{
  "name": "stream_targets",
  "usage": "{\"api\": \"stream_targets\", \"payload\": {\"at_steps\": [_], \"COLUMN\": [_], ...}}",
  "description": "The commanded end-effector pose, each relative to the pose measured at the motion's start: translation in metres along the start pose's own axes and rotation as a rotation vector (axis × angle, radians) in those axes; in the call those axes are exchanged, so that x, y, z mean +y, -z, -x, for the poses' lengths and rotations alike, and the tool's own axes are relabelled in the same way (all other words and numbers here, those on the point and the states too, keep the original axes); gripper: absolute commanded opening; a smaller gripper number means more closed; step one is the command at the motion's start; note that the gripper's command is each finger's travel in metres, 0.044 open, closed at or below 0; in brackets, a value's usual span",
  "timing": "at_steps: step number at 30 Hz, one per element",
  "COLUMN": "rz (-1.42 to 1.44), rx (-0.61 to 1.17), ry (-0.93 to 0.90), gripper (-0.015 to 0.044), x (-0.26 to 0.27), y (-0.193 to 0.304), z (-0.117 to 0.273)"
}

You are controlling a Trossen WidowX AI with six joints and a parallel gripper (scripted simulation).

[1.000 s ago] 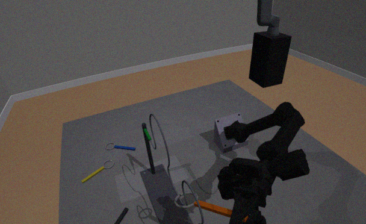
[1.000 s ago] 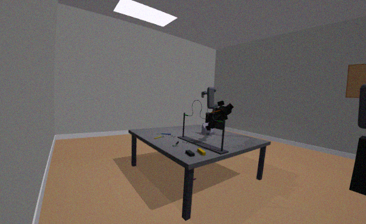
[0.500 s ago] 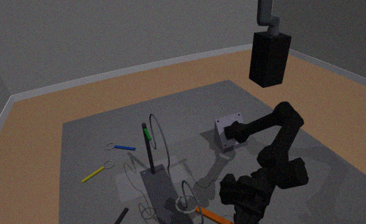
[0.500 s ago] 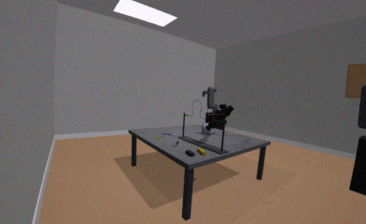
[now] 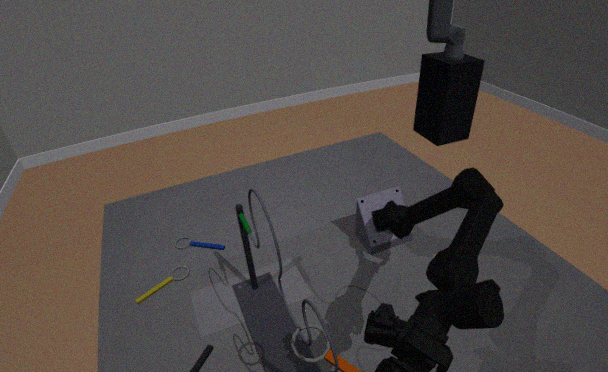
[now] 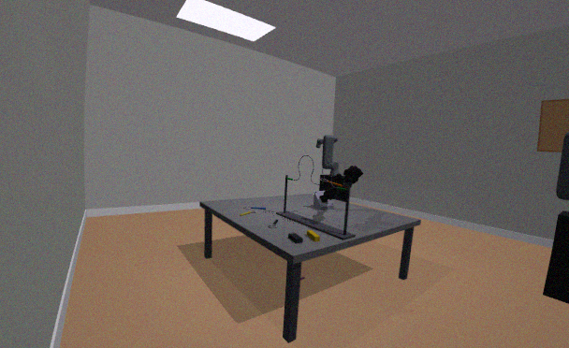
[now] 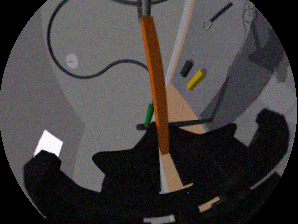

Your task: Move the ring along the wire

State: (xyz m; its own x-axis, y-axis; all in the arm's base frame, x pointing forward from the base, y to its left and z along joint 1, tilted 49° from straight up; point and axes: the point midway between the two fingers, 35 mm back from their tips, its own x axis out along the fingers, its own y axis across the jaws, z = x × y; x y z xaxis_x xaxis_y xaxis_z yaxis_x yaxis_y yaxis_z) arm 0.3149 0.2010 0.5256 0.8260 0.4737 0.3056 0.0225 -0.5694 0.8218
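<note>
Guiding the ring (image 5: pixel 293 345) (image 6: pixel 324 180) (image 7: pixel 131 3) along the wire (image 5: pixel 269 216) (image 6: pixel 306 155) (image 7: pixel 82 77)
The gripper (image 5: pixel 386 368) (image 6: pixel 345 185) (image 7: pixel 157 123) is grasping the handle (image 5: pixel 341 361) (image 6: pixel 335 182) (image 7: pixel 157 85); careful steering should be keeping the grey wire centred, off the rim.

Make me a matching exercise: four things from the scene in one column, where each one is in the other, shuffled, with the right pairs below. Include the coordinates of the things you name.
1. Orange handle (image 5: pixel 343 362) (image 7: pixel 156 80)
2. Blue-handled ring tool (image 5: pixel 207 245) (image 6: pixel 258 208)
3. Small yellow block (image 6: pixel 313 235) (image 7: pixel 196 79)
4. Short green wire section (image 5: pixel 244 223) (image 6: pixel 290 179)

A. beside a small black block
B. at the top of a post
C. between the gripper's fingers
D. lying near a yellow-handled ring tool (image 5: pixel 154 290) (image 6: pixel 246 213)

Pairs: 1-C, 2-D, 3-A, 4-B
</note>
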Motion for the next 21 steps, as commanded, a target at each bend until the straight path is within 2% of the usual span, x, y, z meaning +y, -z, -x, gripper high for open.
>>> {"api": "stream_targets", "payload": {"at_steps": [1,21], "rz": [0.089,0.523], "rx": [0.000,-0.017], "ry": [0.056,0.312], "gripper": [-0.0150,-0.0150], "x": [-0.017,-0.088], "y": [-0.001,-0.023], "z": [0.000,0.010]}}
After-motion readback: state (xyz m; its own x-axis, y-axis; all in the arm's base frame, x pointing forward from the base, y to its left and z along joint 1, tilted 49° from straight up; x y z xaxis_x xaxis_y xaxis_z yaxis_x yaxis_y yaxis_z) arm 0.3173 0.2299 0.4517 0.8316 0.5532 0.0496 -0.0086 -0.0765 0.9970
